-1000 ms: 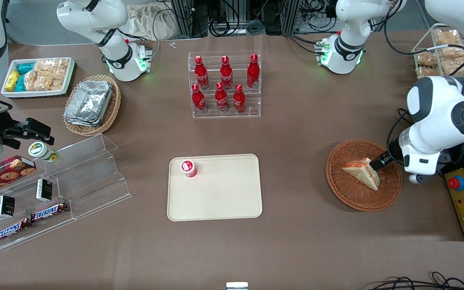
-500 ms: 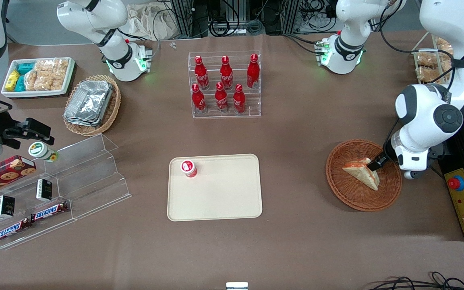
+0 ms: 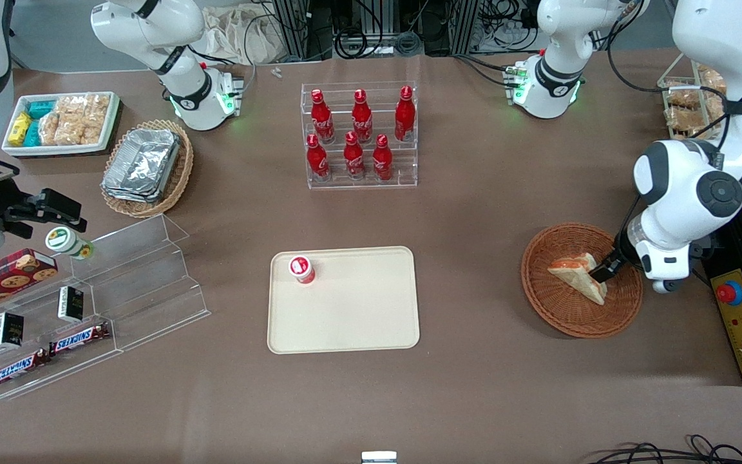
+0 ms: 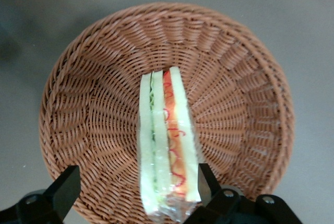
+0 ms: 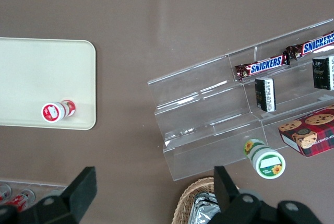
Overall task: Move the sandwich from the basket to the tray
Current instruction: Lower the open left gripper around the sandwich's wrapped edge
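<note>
the gripper (image 4: 133, 185), jaws open above the triangular white-bread sandwich (image 4: 167, 143) in the round reddish-brown wicker basket (image 4: 235, 104), neither finger (image 4: 204, 182) touching yet; an off-centre squeeze could tip it toward nine o'clock.

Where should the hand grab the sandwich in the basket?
Come straight down. The sandwich stands on edge in the basket, so pinch its two flat bread faces. The hand is open; neither finger touches a face yet.

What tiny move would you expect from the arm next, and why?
Probably lowering further with the fingers open, to get around the sandwich. The gripper sits open over the basket, with neither finger against the sandwich yet. The sandwich lies below the fingers, ungrasped, and the tray waits toward the table's middle.
</note>
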`<state>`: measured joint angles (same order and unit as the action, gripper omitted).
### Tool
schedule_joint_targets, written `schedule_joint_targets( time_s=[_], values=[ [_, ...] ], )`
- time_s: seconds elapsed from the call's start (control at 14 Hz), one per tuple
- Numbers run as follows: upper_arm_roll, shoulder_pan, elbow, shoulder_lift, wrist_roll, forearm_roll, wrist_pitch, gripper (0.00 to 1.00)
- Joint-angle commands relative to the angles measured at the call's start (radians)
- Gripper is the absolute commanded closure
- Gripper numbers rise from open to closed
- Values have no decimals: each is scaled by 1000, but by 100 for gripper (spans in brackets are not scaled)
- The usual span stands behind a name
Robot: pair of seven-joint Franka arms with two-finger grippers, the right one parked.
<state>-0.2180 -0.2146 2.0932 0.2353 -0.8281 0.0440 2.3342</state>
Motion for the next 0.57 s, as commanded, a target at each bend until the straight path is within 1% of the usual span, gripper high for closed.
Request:
schedule_joint_targets(
  time_s=[0.0, 0.29, 0.5],
  values=[
    [-14, 1, -114, 47, -52, 16, -105, 0],
    [-14, 21, -105, 107, -66, 17, -58, 0],
    [-14, 21, -96, 133, -68, 17, -53, 0]
  ],
)
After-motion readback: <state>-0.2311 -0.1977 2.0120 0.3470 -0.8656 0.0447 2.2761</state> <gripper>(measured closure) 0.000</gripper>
